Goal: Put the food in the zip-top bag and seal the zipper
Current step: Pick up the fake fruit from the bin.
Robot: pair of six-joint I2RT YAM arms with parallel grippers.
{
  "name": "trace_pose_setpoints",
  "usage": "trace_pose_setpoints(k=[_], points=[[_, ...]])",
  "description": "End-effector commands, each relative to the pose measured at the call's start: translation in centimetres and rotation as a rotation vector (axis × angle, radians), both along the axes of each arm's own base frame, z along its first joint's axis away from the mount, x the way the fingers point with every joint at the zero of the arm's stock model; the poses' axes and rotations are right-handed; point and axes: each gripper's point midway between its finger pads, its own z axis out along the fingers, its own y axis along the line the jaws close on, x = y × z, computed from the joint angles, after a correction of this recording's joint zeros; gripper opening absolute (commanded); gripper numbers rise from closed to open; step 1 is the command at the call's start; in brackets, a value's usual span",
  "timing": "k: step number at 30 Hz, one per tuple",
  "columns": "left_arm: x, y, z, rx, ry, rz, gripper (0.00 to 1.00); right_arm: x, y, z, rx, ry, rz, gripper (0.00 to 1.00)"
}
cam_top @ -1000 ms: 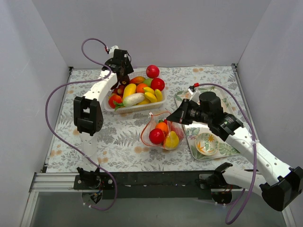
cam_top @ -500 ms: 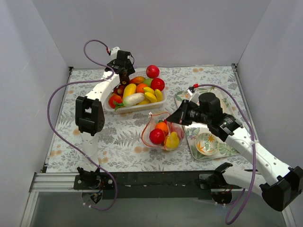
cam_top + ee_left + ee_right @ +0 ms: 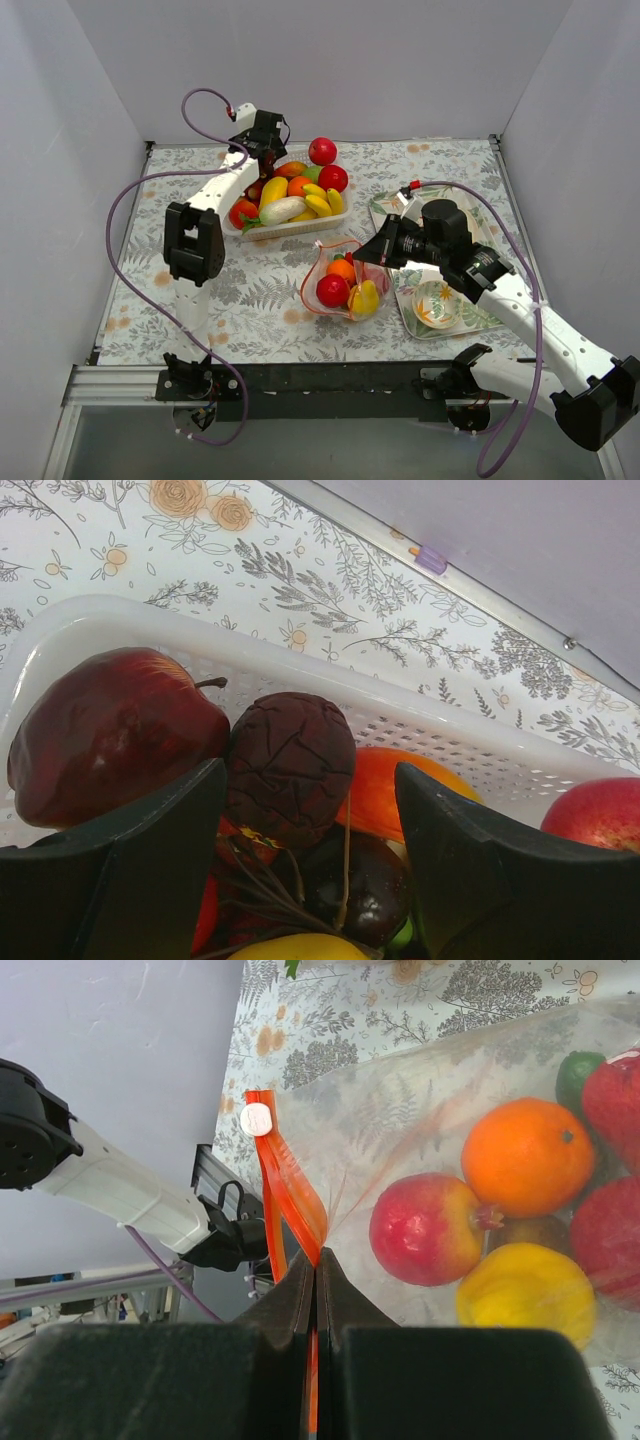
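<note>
Just in front of the white slatted plastic basket (image 3: 338,213), the clear crinkly zip-top bag (image 3: 318,268) lies holding glossy toy food (image 3: 332,289): red, orange and yellow pieces. The right gripper (image 3: 317,1260) is pinched tight on the bag's red-orange zipper strip (image 3: 285,1185). Over the basket's far-left corner, the left gripper (image 3: 308,775) hangs with jaws wide, flanking a dark maroon wrinkled fruit (image 3: 290,765).

A table spread with a grey-and-tan floral cloth (image 3: 150,290) carries a white slatted basket (image 3: 296,226) near its far edge, left of centre, and a leaf-patterned rectangular tray (image 3: 478,318) along its right edge, a small round cream dish (image 3: 437,305) resting on the tray's near end, plain white walls (image 3: 350,60) enclosing three sides.
</note>
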Motion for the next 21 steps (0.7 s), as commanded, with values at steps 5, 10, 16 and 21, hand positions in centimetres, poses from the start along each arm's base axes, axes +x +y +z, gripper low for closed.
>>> trace_pose_setpoints(k=[5,10,16,21], points=[[-0.1,0.4,-0.9,0.018,0.01,0.042,0.69,-0.2,0.3,1.7,0.048,-0.052,0.019,0.01],[0.0,0.4,-1.6,0.02,0.021,0.044,0.69,-0.3,0.3,1.4,0.045,-0.048,0.019,0.01],[0.1,0.4,-2.3,0.017,0.03,0.051,0.69,-0.3,0.3,1.3,0.042,-0.046,0.019,0.01],[0.1,0.2,-2.8,0.008,0.036,0.052,0.7,-0.2,0.3,1.1,0.041,-0.042,0.017,0.01]])
